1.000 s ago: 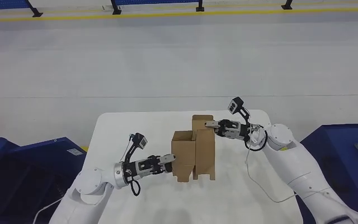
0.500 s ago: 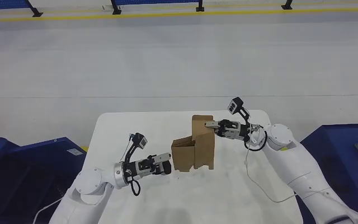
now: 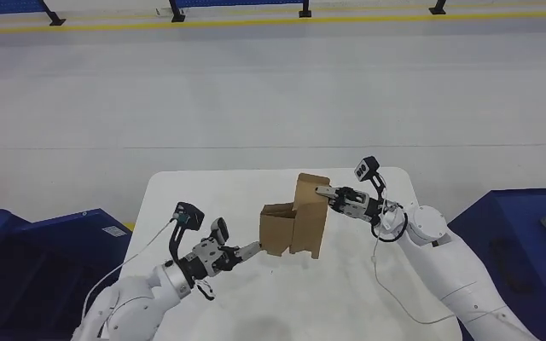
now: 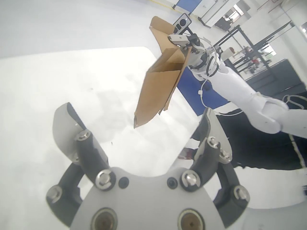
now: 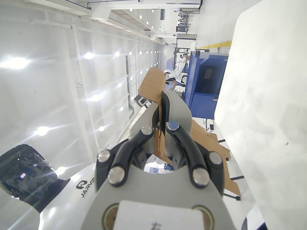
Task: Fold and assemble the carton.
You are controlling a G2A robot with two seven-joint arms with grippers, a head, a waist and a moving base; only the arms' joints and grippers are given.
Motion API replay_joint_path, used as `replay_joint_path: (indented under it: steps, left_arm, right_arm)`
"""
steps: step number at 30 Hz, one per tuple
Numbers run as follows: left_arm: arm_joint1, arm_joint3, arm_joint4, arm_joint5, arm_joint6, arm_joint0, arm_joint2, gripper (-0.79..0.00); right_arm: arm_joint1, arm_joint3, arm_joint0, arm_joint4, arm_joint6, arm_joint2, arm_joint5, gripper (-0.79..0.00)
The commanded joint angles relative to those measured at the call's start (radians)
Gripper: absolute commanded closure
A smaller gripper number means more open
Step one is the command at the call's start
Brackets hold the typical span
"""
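1. Carton (image 3: 294, 223): brown, part-unfolded, open at the top, over the middle of the table (image 3: 179, 192).
2. Right gripper (image 3: 323, 193): clenched on the carton's raised flap.
3. Left gripper (image 3: 250, 249): released, near the carton, not touching it.

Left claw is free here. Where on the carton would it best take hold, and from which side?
Probably the left wall panel of the carton, approached from the robot's left. The right claw pinches the tall flap on the opposite side, and the open left claw faces that thin upright panel, so its fingers could straddle the edge.
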Motion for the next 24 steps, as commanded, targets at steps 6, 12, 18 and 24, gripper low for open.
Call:
replay_joint_path:
  steps: [6, 12, 18, 24]
  left_arm:
    - [-0.001, 0.0, 0.094, 0.006, 0.054, 0.002, 0.006, -0.785]
    - [-0.002, 0.063, 0.287, -0.032, 0.064, -0.064, 0.068, -0.785]
    - [-0.02, 0.123, 0.397, -0.024, 0.062, -0.175, 0.21, -0.785]
    - [-0.028, 0.106, 0.391, -0.021, 0.012, -0.2, 0.268, -0.785]
  right_arm:
    - [0.001, -0.063, -0.018, -0.138, -0.085, 0.009, -0.059, 0.0]
    - [0.002, -0.141, -0.047, -0.271, -0.143, 0.022, -0.113, 0.0]
    - [-0.001, -0.176, -0.055, -0.3, -0.137, 0.026, -0.113, 0.0]
    - [-0.006, -0.181, -0.046, -0.315, -0.163, 0.045, -0.12, 0.0]
